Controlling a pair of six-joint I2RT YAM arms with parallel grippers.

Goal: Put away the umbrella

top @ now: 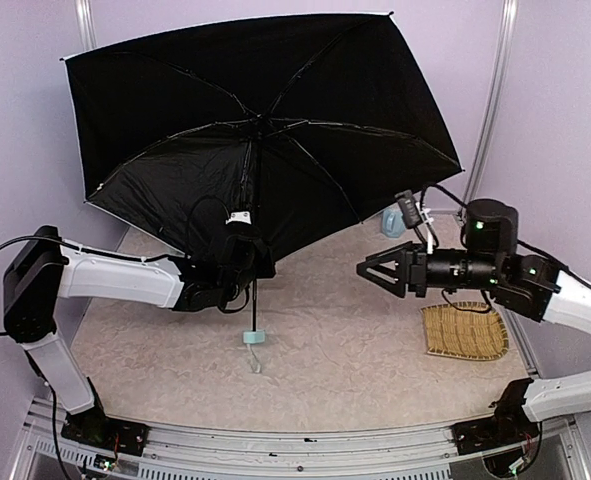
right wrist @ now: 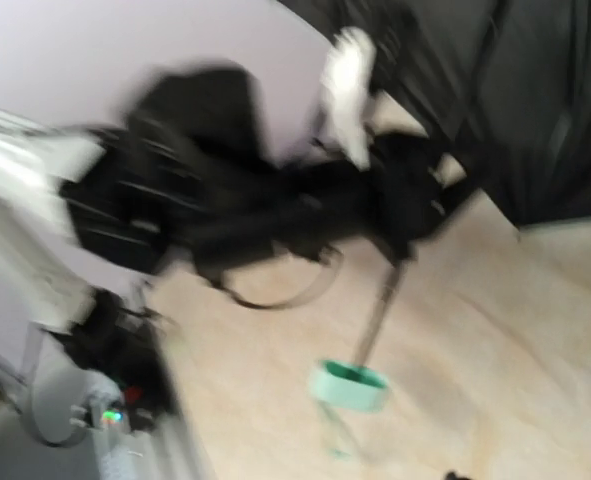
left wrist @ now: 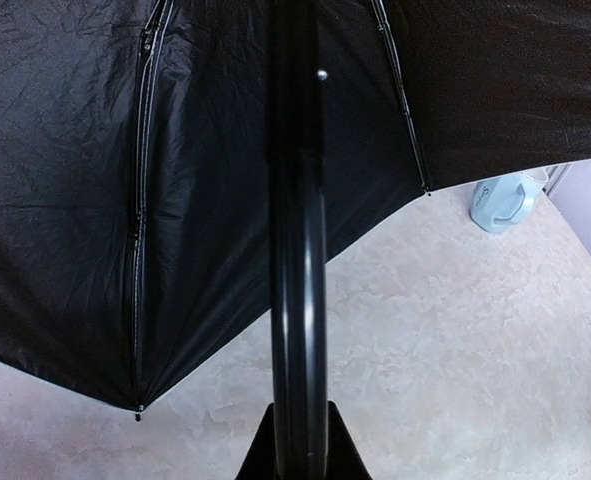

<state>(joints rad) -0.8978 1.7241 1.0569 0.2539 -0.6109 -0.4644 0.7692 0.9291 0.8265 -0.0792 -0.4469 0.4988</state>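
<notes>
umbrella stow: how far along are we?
Done: the left tool is clamped on the shaft, so the umbrella is secured. In hand: the right tool hovers empty to the right, pointed at the shaft. Left: nearly everything; the canopy is fully open, not collapsed, folded or stowed.

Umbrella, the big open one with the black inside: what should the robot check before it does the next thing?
1. Left gripper shut on the thin black shaft of the black-lined folding umbrella: ok.
2. Right gripper empty and apart from it: ok.
3. Canopy folded: not ok, fully spread.
4. Small mint handle off the table: cannot tell.
5. Pale blue mug apart from the canopy rim: ok.
6. Right wrist view sharp: not ok, blurred.
</notes>
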